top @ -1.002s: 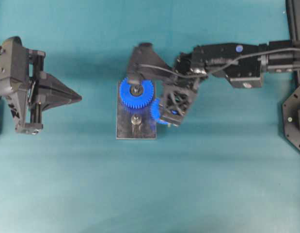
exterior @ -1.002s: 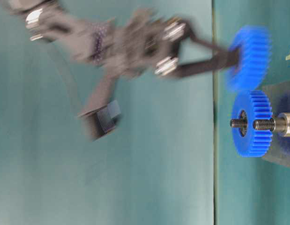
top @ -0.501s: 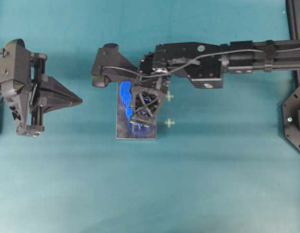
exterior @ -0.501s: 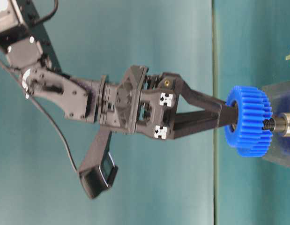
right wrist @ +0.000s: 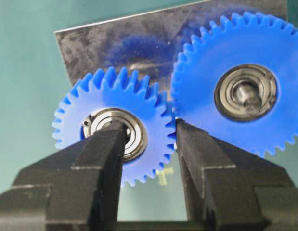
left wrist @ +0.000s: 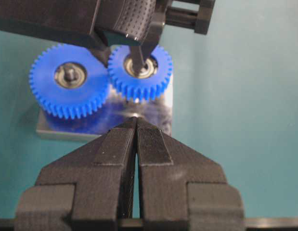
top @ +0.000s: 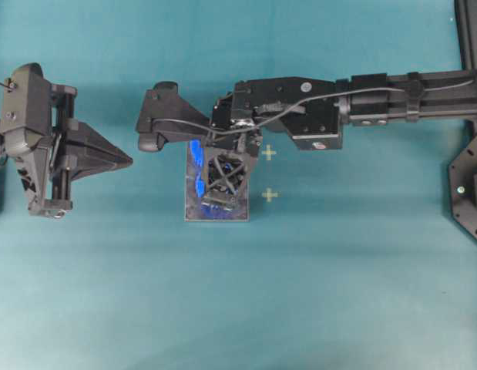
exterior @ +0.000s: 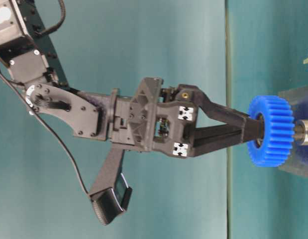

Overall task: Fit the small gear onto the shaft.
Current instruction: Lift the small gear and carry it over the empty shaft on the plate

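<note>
Over on the left the left gripper [top: 124, 160] hangs idle above the teal surface [top: 238, 308], well apart from the work, its fingers [left wrist: 115, 149] pressed flat together with nothing between them. They point toward the dark grey metal plate [top: 193, 214] in the middle.

On that plate, seen from the left wrist view, the larger blue gear [left wrist: 69, 82] sits on the left with its own pin through the hub, and the small gear [left wrist: 140, 72] stands just right of it, teeth touching.

The right gripper [right wrist: 149, 144] comes down on the small gear from above, fingers [right wrist: 103, 154] narrowed onto it: one finger sits in the bearing hub, the other against the toothed rim on the side facing the larger gear. From overhead the right arm covers most of both gears, so only slivers of blue show.

At table level the small gear [exterior: 270, 130] is on the shaft [exterior: 303, 132], with silvery metal showing between it and the plate. Two pale cross marks [top: 269, 195] lie on the surface just right of the plate.
</note>
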Motion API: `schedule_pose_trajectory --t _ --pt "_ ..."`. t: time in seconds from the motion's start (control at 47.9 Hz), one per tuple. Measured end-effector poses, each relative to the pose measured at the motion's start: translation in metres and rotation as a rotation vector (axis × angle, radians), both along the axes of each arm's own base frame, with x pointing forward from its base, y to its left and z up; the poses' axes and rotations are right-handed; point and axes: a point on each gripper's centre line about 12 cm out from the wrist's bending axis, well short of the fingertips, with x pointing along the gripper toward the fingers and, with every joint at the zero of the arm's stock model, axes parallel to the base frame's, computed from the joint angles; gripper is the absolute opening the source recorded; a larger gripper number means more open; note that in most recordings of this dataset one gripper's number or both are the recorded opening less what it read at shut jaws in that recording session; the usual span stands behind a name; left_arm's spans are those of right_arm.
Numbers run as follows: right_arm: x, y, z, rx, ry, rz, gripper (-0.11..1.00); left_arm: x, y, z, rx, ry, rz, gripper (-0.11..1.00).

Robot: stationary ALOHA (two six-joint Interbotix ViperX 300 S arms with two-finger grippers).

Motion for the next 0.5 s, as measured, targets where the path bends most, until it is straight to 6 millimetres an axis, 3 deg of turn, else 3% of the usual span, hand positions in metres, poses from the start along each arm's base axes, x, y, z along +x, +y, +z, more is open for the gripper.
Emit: schedule_pose_trajectory --t 0.501 --pt "0.0024 0.0 0.0007 0.001 -0.006 -0.001 0.35 0.0008 0.0 -0.0016 0.0 0.006 0.0 0.0"
